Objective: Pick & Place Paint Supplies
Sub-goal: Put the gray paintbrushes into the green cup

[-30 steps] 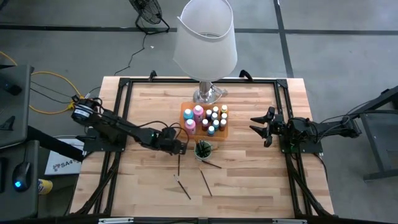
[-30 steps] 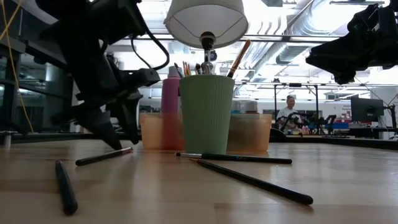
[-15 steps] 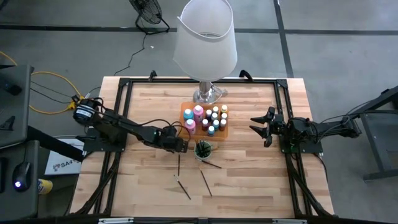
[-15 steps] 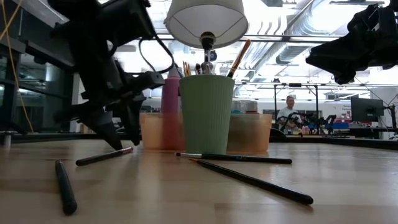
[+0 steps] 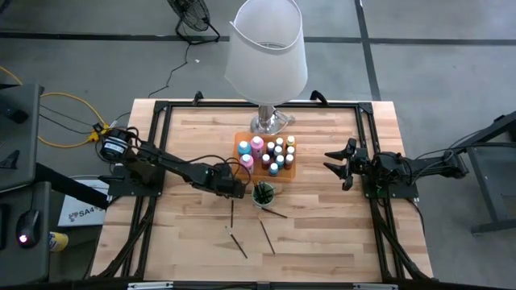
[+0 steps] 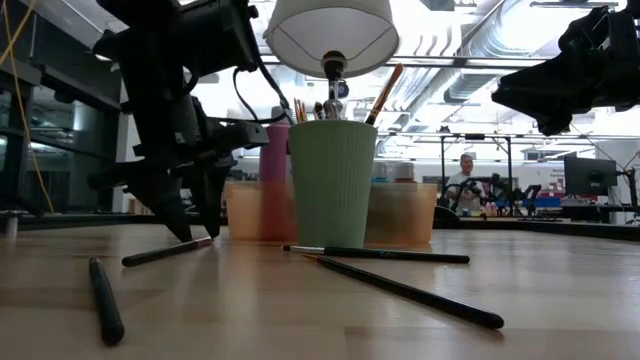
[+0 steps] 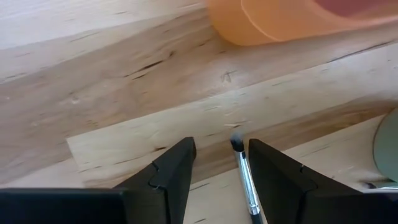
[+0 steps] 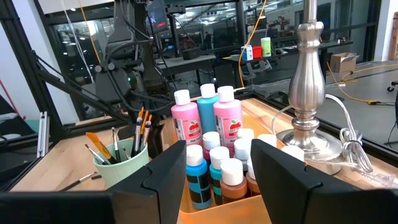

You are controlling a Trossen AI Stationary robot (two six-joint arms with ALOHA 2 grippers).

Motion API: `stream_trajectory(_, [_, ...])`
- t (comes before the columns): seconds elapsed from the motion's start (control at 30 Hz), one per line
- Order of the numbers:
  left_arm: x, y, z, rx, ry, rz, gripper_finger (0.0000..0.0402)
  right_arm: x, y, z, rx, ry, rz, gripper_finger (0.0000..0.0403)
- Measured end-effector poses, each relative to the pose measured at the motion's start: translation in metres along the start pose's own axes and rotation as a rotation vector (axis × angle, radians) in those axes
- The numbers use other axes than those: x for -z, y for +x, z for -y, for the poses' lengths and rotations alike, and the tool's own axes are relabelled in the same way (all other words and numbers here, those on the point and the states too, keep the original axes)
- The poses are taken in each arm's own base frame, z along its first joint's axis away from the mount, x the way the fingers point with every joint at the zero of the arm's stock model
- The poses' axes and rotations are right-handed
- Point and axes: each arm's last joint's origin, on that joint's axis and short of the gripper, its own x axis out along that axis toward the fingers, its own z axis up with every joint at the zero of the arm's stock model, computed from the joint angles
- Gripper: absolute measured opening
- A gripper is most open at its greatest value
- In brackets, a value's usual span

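Left gripper [image 7: 219,163] sits low over the table, fingers apart straddling a loose brush [image 7: 244,177] without clamping it, just left of the green cup [image 5: 264,194]. Right gripper [image 5: 338,163] waits unclenched at right, empty. Paint bottles [image 5: 274,153] stand in the orange tray [image 5: 239,145].

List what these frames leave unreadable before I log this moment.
- Bottles: labels too small in the high view to read; in the low view the cup and tray wall hide most.
- Brush between the left gripper fingers: handle cut off by the left wrist view's bottom edge; contact unclear.
- Lamp: shade covers the table behind it in the high view.
- Right gripper: holds nothing visible.
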Motion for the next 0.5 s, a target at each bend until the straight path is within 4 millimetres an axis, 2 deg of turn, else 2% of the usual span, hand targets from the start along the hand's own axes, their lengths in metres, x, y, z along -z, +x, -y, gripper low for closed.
stream_trajectory(0.13, [0.0013, 0.0040, -0.0015, -0.024, 0.005, -0.018, 0.0150, 0.0000, 0.0000, 0.0000, 0.000, 0.000, 0.000, 0.0174])
stream_trajectory(0.5, [0.0033, 0.0076, -0.0054, -0.071, 0.010, -0.072, 0.0078, 0.0000, 0.0000, 0.0000, 0.000, 0.000, 0.000, 0.0174])
